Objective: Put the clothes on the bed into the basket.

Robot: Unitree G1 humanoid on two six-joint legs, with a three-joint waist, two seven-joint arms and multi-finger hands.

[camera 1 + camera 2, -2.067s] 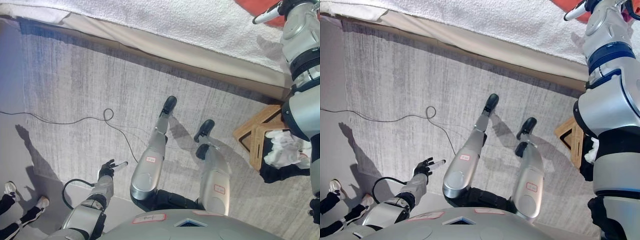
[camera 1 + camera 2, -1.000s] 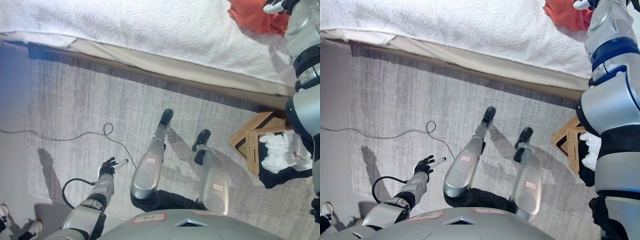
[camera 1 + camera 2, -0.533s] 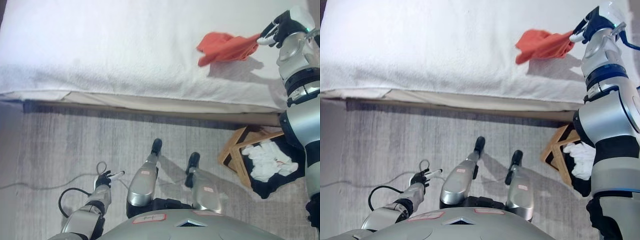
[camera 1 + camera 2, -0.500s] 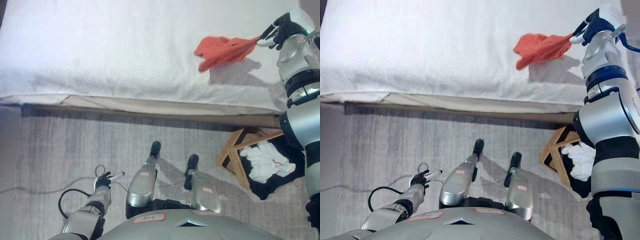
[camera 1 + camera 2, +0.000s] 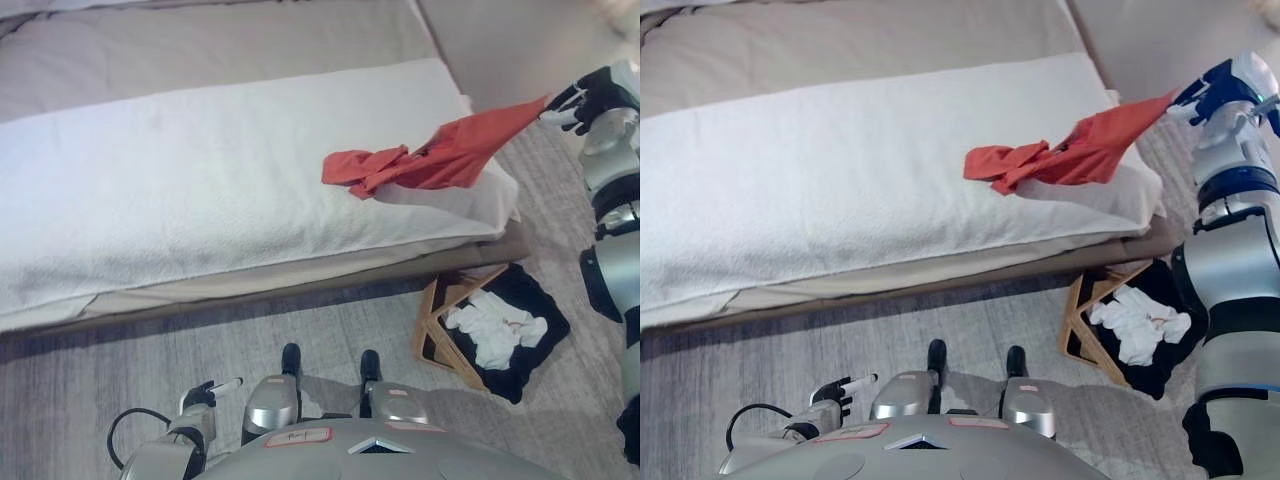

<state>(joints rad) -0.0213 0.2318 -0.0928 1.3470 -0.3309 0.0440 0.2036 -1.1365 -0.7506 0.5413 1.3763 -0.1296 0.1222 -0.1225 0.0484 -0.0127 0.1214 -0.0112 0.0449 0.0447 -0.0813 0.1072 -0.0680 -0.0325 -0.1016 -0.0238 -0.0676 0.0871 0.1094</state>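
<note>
A red-orange garment (image 5: 440, 158) hangs stretched from my right hand (image 5: 580, 102) across the right end of the white bed (image 5: 200, 210); its far end still rests bunched on the cover. My right hand is shut on the garment's corner, raised past the bed's right edge. The wooden basket (image 5: 440, 320) with a black liner stands on the floor below the bed's right corner and holds white clothes (image 5: 497, 333). My left hand (image 5: 205, 392) hangs low at the bottom left, fingers relaxed and empty.
The bed's mattress edge (image 5: 300, 275) runs across the view above grey carpet (image 5: 150, 350). The bed's beige surface (image 5: 200, 40) lies beyond the white cover. The basket sits tight against the bed's corner.
The camera has tilted up, showing more of the bed. My right hand has lifted the red garment's corner higher and further right, stretching the cloth off the bed's end.
</note>
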